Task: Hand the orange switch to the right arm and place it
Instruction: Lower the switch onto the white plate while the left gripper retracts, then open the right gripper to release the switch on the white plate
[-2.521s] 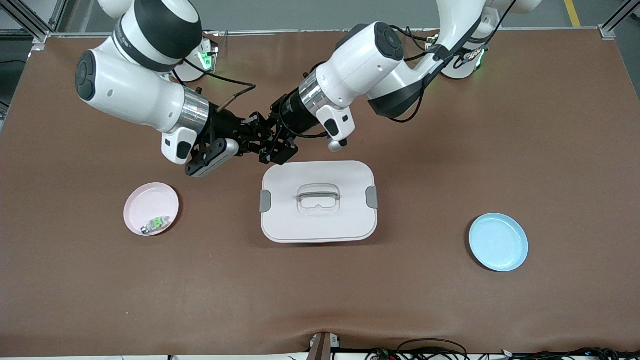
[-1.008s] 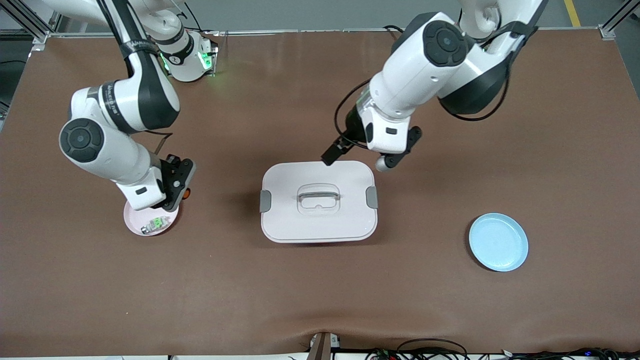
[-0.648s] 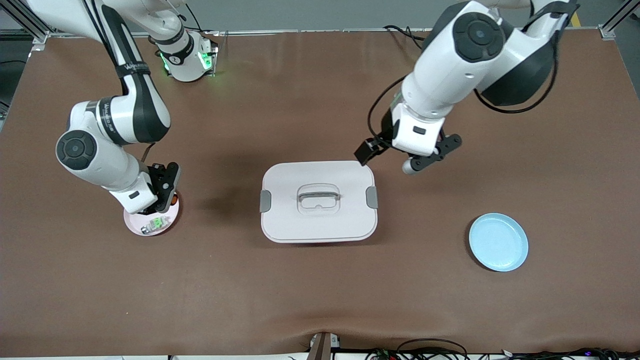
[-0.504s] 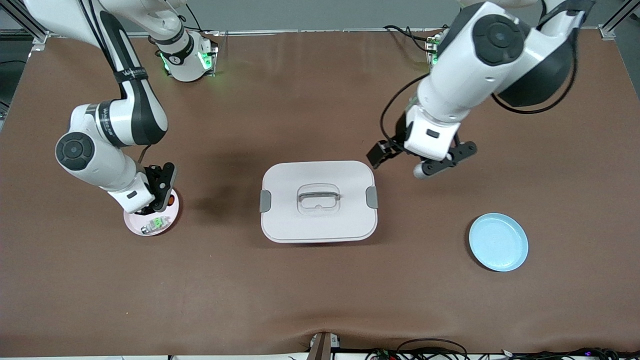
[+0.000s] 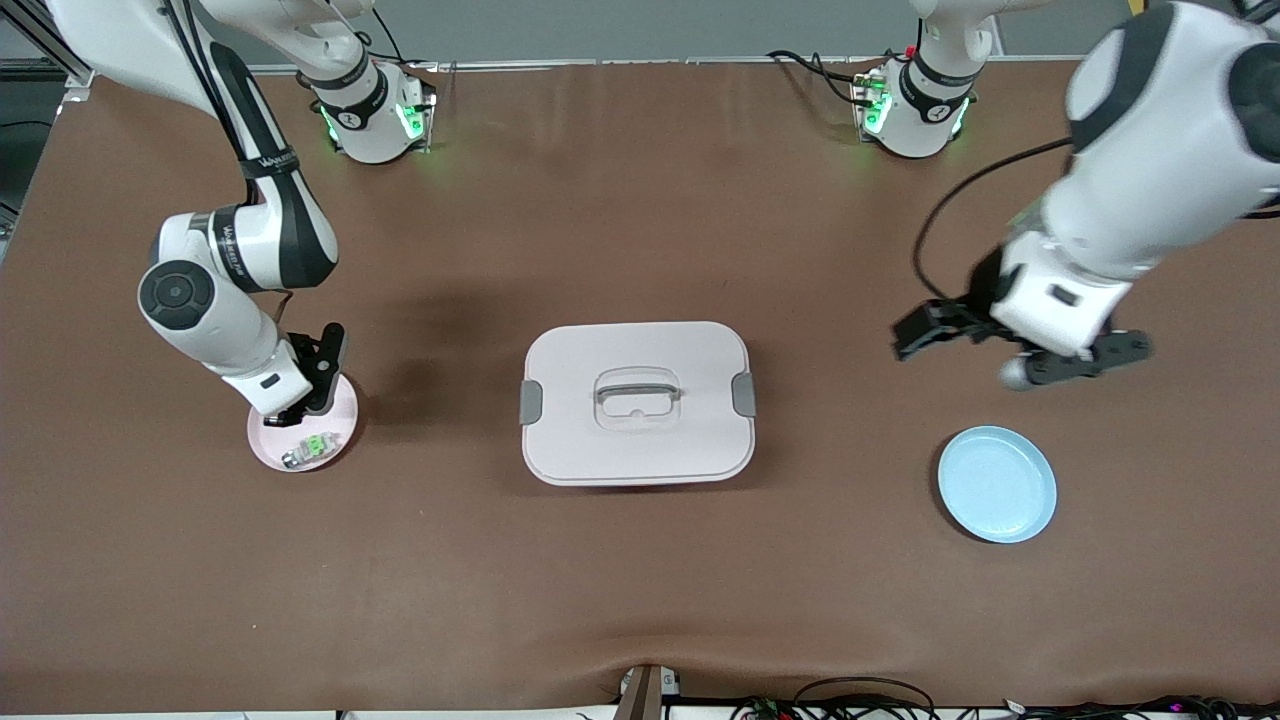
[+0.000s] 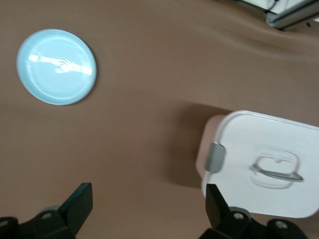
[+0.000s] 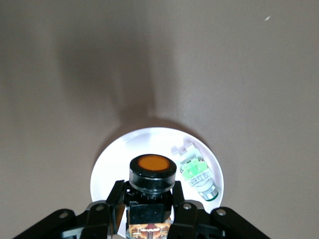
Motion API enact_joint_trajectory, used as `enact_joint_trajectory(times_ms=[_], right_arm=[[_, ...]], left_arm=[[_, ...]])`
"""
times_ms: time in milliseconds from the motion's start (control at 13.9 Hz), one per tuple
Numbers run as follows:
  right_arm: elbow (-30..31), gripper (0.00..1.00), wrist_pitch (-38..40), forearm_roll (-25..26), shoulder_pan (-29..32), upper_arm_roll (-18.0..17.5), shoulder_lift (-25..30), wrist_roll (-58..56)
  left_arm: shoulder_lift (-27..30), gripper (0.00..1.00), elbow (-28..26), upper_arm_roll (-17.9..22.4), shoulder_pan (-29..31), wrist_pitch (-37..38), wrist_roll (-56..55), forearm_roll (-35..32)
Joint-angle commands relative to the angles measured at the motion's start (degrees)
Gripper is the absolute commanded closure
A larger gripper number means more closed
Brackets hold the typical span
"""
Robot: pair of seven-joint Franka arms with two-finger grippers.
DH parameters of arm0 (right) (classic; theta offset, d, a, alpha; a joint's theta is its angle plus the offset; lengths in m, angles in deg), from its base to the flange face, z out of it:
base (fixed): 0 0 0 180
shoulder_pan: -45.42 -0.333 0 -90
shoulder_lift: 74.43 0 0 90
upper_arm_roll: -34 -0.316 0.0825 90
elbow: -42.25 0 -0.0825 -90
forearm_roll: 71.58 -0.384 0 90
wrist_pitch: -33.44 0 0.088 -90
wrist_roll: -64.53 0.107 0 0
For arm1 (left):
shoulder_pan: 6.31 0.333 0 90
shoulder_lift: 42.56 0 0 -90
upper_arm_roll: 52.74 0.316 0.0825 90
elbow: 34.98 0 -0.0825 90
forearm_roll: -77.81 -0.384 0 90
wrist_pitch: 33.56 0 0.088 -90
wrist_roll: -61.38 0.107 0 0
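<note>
Toward the right arm's end of the brown counter (image 5: 640, 600) sits a small round pink plastic plate (image 5: 340, 405). In it, on the part nearer the front camera, lies a small green-and-clear switch (image 5: 309, 449) on its side. The right end effector (image 5: 318, 385) hangs just over the plate's farther part, its black fingers (image 7: 110, 206) clenched on the orange switch (image 7: 152, 185), a tiny black push-button with a round orange cap. In the right wrist view the orange cap faces up toward the camera, beside the green-and-clear switch (image 7: 198, 175), and it cannot be told whether the held switch touches the plate (image 7: 112, 164).

At the middle of the counter stands a white rounded-rectangular plastic box (image 5: 637, 403) with its lid shut, a grey clip (image 5: 530, 402) on each short side and a recessed grey handle (image 5: 637, 392) on top. What it contains is hidden.

Toward the left arm's end, nearer the counter's front edge, lies a round light-blue plastic plate (image 5: 997, 484) with nothing in it. The left end effector (image 5: 1010, 345) is up in the air over bare counter between the box and the blue plate, released, with its black fingers (image 6: 77, 204) spread wide and holding nothing. The left wrist view shows the blue plate (image 6: 56, 66) and one end of the white box (image 6: 264, 162) below it.
</note>
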Motion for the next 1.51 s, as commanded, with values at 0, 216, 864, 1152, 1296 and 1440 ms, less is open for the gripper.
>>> enact_joint_trajectory(times_ms=[0,216,864,1152,1296,1440], right_arm=[[4.9,1.00,-5.2,4.3,1.8,-0.5,1.5,0.1],[6.7,1.00,-7.9,10.1,2.9,-0.2,1.5,2.2],[10.2,1.00,-18.0,16.3,5.4,-0.2,-0.3,7.8],[10.3,1.00,-21.0,20.6,7.0,-0.2,-2.3,8.4],[10.3,1.00,-22.0,21.8,7.8,-0.2,-3.1,8.4],[10.3,1.00,-23.5,22.1,8.3,-0.2,-4.0,8.4]], left_arm=[[1.7,0.00,-0.6,-0.6,3.8,1.5,4.2,-4.0],[1.9,0.00,-0.9,-0.6,8.8,3.0,14.7,-4.6],[3.6,0.00,-2.3,-0.6,14.3,3.8,22.0,-4.1],[6.3,0.00,-5.8,-0.6,15.6,3.5,22.2,-3.7],[8.5,0.00,-8.4,-0.7,16.4,3.1,22.3,-3.6],[10.6,0.00,-10.6,-0.7,16.4,3.1,22.3,-3.4]])
